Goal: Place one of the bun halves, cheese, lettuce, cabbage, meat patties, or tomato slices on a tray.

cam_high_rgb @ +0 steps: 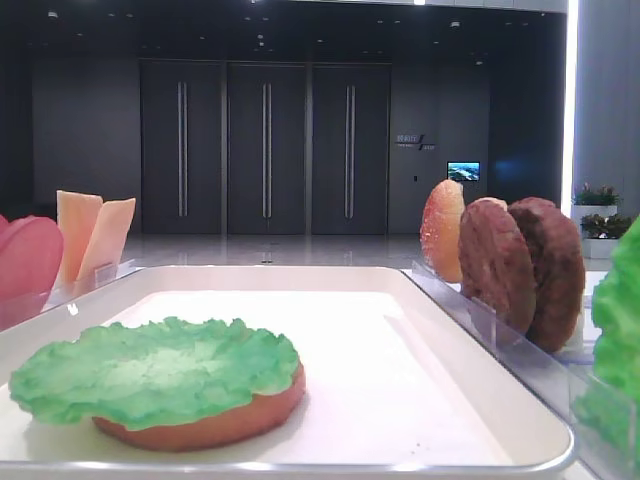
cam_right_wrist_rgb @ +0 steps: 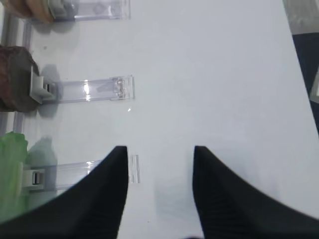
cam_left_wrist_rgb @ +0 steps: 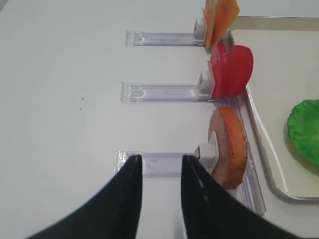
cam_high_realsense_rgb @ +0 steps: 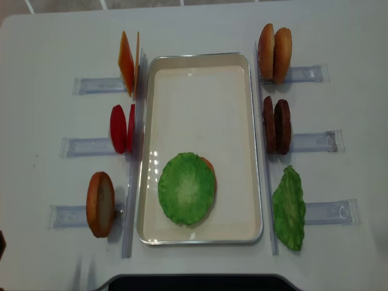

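The cream tray [cam_high_realsense_rgb: 200, 109] holds a bun half [cam_high_rgb: 220, 425] with a green lettuce leaf [cam_high_realsense_rgb: 187, 188] lying on top. Left of the tray, cheese [cam_high_realsense_rgb: 127, 62], tomato slices [cam_high_realsense_rgb: 121, 128] and another bun half [cam_high_realsense_rgb: 100, 204] stand on edge in clear holders. On the right stand two bun halves [cam_high_realsense_rgb: 274, 45], meat patties [cam_high_realsense_rgb: 276, 125] and a second lettuce leaf [cam_high_realsense_rgb: 289, 208]. My left gripper [cam_left_wrist_rgb: 159, 162] is open over the holder beside the left bun half [cam_left_wrist_rgb: 229, 147]. My right gripper [cam_right_wrist_rgb: 159, 152] is open over bare table, right of the lettuce [cam_right_wrist_rgb: 11, 164]. Cabbage is out of view.
Clear plastic holders [cam_high_realsense_rgb: 306, 142] stick out sideways from both long sides of the tray across the white table. The table's front edge meets a dark band [cam_high_realsense_rgb: 194, 282] below the tray. A dark hall with doors [cam_high_rgb: 265, 150] lies behind.
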{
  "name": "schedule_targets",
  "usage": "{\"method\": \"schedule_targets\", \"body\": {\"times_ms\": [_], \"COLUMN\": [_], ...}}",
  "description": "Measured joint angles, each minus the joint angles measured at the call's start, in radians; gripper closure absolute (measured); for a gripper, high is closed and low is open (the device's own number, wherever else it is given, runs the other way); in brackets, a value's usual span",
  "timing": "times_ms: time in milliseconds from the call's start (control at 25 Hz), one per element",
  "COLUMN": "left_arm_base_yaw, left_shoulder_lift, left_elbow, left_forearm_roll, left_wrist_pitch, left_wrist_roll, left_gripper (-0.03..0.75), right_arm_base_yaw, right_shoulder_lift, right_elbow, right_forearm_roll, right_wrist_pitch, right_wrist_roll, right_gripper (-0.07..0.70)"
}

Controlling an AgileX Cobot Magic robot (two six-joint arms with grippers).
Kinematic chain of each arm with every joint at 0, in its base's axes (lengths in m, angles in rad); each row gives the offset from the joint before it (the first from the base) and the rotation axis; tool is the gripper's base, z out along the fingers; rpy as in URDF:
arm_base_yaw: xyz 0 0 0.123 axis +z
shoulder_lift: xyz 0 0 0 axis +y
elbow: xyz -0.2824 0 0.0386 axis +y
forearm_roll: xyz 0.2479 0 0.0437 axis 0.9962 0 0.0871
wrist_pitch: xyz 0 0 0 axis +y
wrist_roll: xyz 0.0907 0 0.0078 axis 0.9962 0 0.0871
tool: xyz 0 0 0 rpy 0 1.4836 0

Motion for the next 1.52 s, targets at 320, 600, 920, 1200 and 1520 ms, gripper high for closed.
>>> {"method": "schedule_targets", "body": {"times_ms": [320, 600, 920, 1200, 1520], "left_arm_base_yaw": [0.000, 0.000, 0.000, 0.000, 0.000], "left_shoulder_lift": [0.000, 0.000, 0.000, 0.000, 0.000], "left_elbow": [0.000, 0.000, 0.000, 0.000, 0.000], "left_forearm_roll": [0.000, 0.000, 0.000, 0.000, 0.000], "left_wrist_pitch": [0.000, 0.000, 0.000, 0.000, 0.000], "left_wrist_roll": [0.000, 0.000, 0.000, 0.000, 0.000], "left_gripper": [0.533, 0.550, 0.592, 0.612, 0.629], "right_arm_base_yaw": [-0.033, -0.033, -0.033, -0.033, -0.033], "right_shoulder_lift": [-0.275, -0.409, -0.493, -0.581, -0.596], "right_elbow": [0.114, 0.215, 0.255, 0.285, 0.287], "right_forearm_roll": [-0.002, -0.002, -0.012, -0.020, -0.012], "right_wrist_pitch": [0.075, 0.075, 0.033, -0.003, -0.005], "right_wrist_roll": [0.031, 0.052, 0.054, 0.049, 0.032], "right_gripper": [0.344, 0.344, 0.344, 0.344, 0.344]}}
